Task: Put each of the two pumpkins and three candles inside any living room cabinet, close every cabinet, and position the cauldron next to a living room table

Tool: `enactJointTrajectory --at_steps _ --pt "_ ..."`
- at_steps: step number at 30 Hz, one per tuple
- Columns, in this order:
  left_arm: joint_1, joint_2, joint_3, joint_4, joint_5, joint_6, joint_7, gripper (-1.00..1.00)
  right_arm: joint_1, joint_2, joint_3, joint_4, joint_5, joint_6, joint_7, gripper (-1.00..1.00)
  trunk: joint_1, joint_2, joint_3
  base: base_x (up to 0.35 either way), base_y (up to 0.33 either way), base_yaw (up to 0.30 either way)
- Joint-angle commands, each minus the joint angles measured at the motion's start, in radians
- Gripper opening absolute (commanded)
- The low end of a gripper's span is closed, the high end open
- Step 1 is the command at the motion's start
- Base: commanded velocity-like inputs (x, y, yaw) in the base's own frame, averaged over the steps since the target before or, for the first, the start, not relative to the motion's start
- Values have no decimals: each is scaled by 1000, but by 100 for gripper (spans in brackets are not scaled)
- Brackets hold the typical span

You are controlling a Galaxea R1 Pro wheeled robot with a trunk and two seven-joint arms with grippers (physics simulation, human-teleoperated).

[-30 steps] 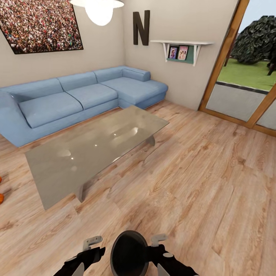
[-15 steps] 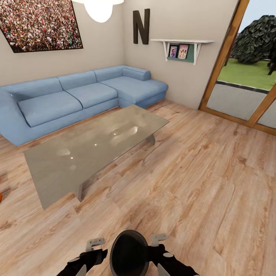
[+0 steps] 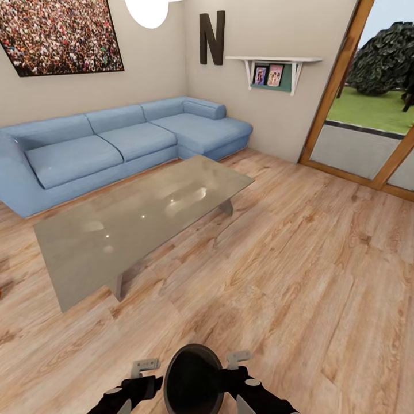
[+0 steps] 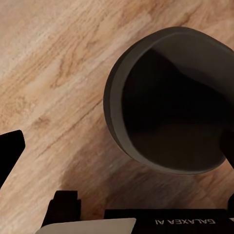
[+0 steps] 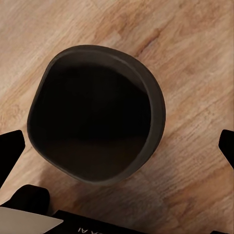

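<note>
Wood floor (image 3: 299, 276): upright cauldron (image 3: 194, 379), mouth up, seemingly between both pincers.

Wood-plank floor (image 3: 322, 276) carries a low glass-topped table (image 3: 144, 221) — its top bare; a blue corner sofa (image 3: 115, 144) stands just beyond it.

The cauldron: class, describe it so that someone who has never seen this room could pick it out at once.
Start at the long blue sofa, then come forward past the glass coffee table across the wooden floor. Close in front of the robot, between its left hand and right hand, is the cauldron: a round, dark grey, open-topped pot, empty inside.
</note>
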Motion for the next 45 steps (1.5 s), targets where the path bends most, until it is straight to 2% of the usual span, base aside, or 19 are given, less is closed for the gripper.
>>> enactJointTrajectory --at_steps 1,22,26,29,30,34,45 --pt "0 1 -12 -2 9 3 7 100 -1 -1 8 -1 -8 0 -6 100 4 -8 -4 0 0 0" --pt "0 -1 -18 -2 6 2 18 100 -1 -3 4 2 -11 1 -16 100 84 -155 -70 0 0 0" --pt "0 -1 -17 -3 7 2 21 100 -1 0 3 3 -11 2 -70 100 100 -183 -82 0 0 0" --pt "0 -1 -15 -3 7 2 44 100 -1 3 4 2 -10 -1 -114 100 111 -204 -92 0 0 0" --pt "0 -1 -13 -4 7 2 78 100 -1 4 5 1 -10 -5 -129 100 115 -211 -95 0 0 0" --pt "0 -2 -12 -3 8 2 135 100 -1 6 7 1 -8 -10 -141 100 130 -239 -107 0 0 0" --pt "0 -12 -14 -2 9 2 146 100 -1 7 9 1 -8 -10 -138 100 173 -316 -142 0 0 0"
